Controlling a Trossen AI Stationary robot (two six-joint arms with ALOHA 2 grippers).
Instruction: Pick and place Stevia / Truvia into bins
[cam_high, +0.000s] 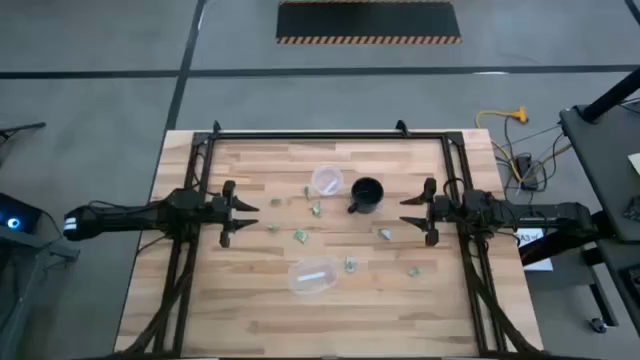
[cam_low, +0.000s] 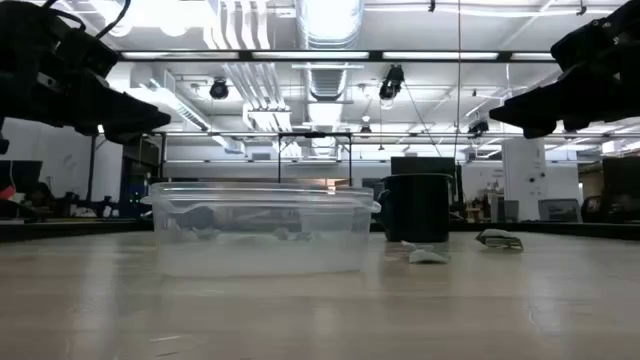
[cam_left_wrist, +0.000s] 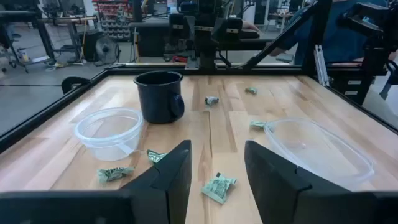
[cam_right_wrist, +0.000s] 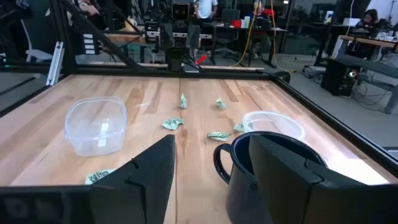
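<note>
Several small green-and-white packets (cam_high: 316, 209) lie scattered flat on the wooden table around a round clear cup (cam_high: 327, 180), which stands on its base next to a black mug (cam_high: 366, 194). In the left wrist view the cup (cam_left_wrist: 109, 132) sits beside the mug (cam_left_wrist: 159, 95), with a packet (cam_left_wrist: 219, 186) just ahead of the fingers. My left gripper (cam_high: 245, 213) hovers open over the table's left part, above the table and touching nothing. My right gripper (cam_high: 410, 210) hovers open at the right, facing the mug (cam_right_wrist: 267, 168).
A larger oval clear tub (cam_high: 312, 277) stands near the table's near edge, between the two arms, and fills the low view's middle (cam_low: 260, 228). A black frame (cam_high: 320, 135) runs round the tabletop. More packets lie toward the right (cam_high: 386, 234) and near right (cam_high: 413, 270).
</note>
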